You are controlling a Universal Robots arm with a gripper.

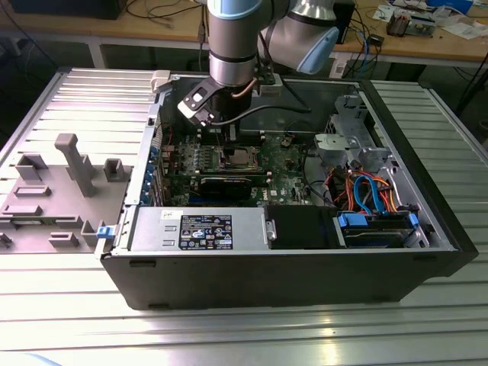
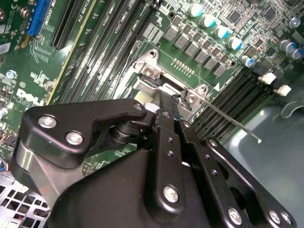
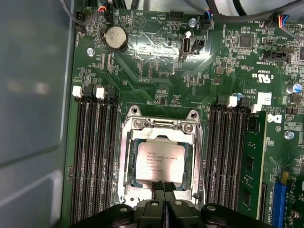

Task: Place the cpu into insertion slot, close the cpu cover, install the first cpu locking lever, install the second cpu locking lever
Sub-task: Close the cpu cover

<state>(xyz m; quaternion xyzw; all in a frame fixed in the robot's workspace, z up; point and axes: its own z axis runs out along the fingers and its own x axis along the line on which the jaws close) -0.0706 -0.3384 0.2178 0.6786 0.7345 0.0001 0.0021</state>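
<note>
An open computer case [image 1: 305, 282] lies on a ribbed table [image 1: 229, 335]. At mid-motherboard [image 3: 156, 71] the cpu [image 3: 159, 164] sits in the insertion slot [image 3: 132, 161], with the cpu cover [image 3: 159, 124] down around it. The gripper [image 3: 164, 186], fingers pressed together and empty, hovers at the cover's edge. A locking lever [image 2: 232, 122] juts free, seemingly unlatched.

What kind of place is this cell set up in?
Probably a robotics lab or workshop: an open desktop PC case sits on a slatted aluminium table, a robot arm reaches into it, and wooden workbenches strewn with cables stand behind.
</note>
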